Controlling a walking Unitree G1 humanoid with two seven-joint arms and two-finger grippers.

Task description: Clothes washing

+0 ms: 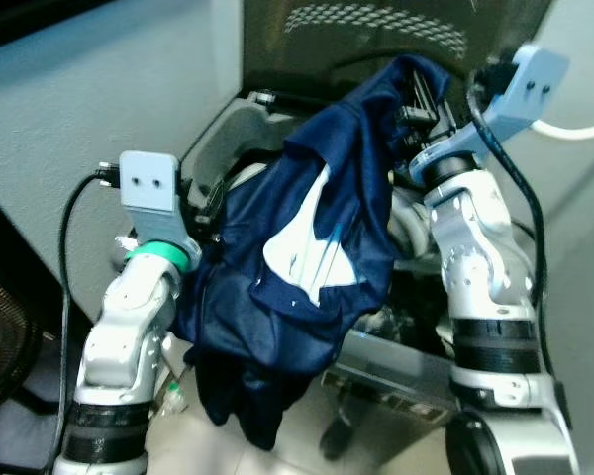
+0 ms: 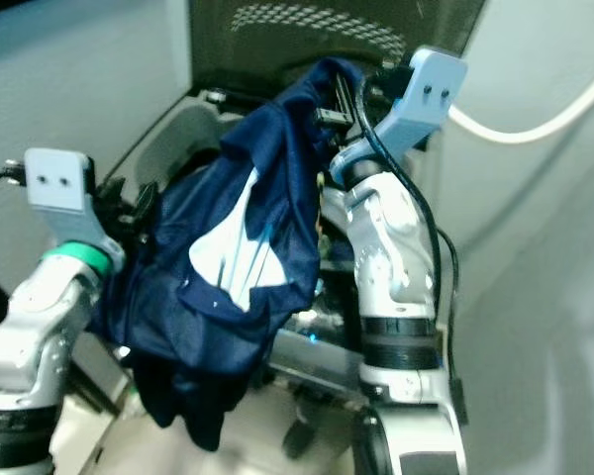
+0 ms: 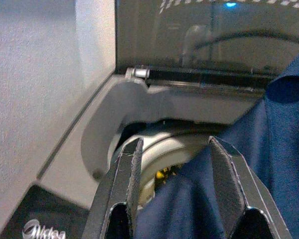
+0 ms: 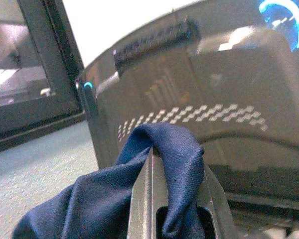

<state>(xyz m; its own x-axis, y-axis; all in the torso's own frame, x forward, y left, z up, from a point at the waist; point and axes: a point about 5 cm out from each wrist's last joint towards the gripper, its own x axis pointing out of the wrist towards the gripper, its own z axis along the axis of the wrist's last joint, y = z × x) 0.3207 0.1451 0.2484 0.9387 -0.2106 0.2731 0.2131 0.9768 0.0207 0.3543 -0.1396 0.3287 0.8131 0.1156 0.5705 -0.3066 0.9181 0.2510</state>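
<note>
The navy jersey, shiny with white panels, hangs bunched between both arms above the open top-load washing machine, its lower folds drooping toward the floor. The right gripper has its jaws pinched on a fold at the top. The left gripper has jaws wide, cloth lying between them.

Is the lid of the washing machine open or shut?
Open. The dark tinted lid stands raised behind the drum opening, hinged at the rear, while the navy garment hangs over the opening.
</note>
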